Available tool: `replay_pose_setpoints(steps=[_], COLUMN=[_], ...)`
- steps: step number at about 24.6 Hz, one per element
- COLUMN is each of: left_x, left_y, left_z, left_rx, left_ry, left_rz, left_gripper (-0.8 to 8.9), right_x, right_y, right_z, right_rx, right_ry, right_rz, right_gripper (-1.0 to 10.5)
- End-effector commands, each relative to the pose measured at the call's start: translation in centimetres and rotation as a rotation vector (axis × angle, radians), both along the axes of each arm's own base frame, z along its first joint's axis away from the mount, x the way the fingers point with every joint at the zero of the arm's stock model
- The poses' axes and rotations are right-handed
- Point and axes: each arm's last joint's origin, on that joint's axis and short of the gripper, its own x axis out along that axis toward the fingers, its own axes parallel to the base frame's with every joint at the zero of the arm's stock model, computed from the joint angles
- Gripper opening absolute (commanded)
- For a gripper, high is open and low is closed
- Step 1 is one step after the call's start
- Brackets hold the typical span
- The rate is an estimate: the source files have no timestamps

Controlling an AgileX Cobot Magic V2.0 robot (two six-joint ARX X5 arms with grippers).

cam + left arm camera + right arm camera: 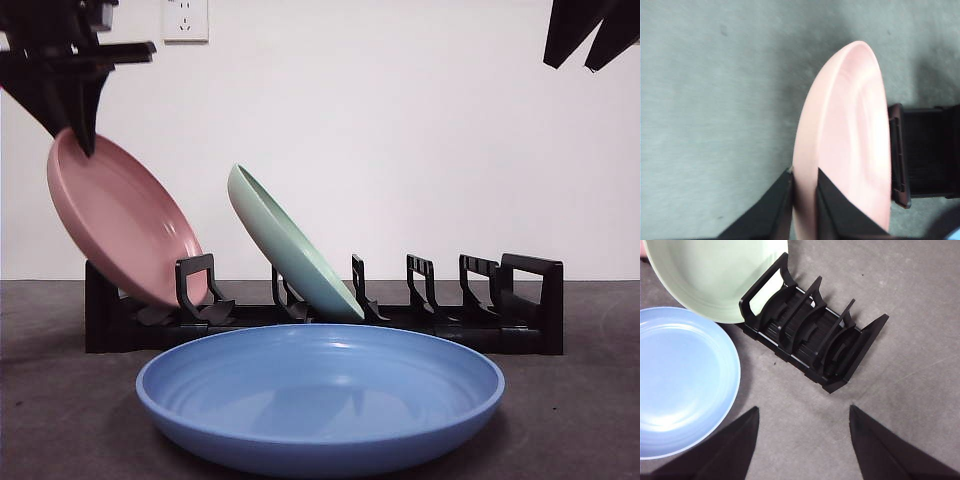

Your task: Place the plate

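Pink plate held tilted over the rack's end slot

At upper left of the front view the left gripper (78,125) has its jaws clamped on the top rim of the pink plate (120,220), which leans left with its lower edge down in the first slot of the black rack (520,300); the plate's seat lies straight below the jaws, and I judge lifting the plate out comes next; mid-frame the green plate (290,250) leans likewise; the blue plate (320,395) lies flat in front; at upper right the right gripper (804,440) waits, jaws apart
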Motion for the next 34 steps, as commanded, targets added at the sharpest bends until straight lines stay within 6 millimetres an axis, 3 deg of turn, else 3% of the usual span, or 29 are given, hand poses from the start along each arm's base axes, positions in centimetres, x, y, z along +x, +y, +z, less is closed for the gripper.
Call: replay_pose_setpoints(steps=[1,8,18,25,30,34], left_x=[0.0,-2.0,-6.6,-11.5,-16.2,-18.8], left_y=[-0.2,0.9,2.0,2.9,3.7,4.2], left_z=[2.2,5.6,6.9,5.0,2.7,0.1], left_rx=[0.02,0.203,0.204,0.111,-0.036,-0.137], left_ry=[-0.052,-0.014,0.012,0.003,-0.029,-0.006], left_rz=[-0.006,0.063,0.061,0.037,0.06,0.102], left_gripper=[0.16,0.16,0.16,0.16,0.16,0.16], right_x=[0.1,0.1,0.0,0.0,0.0,0.0], right_y=[0.2,0.2,0.1,0.1,0.1,0.1], right_z=[0.4,0.3,0.2,0.2,0.2,0.2], right_rx=[0.02,0.018,0.01,0.009,0.009,0.01], right_ry=[-0.006,-0.002,0.011,0.011,0.011,0.011], right_rz=[-0.006,-0.006,-0.006,-0.006,-0.006,-0.006], right_gripper=[2.9,2.9,2.9,2.9,2.9,2.9])
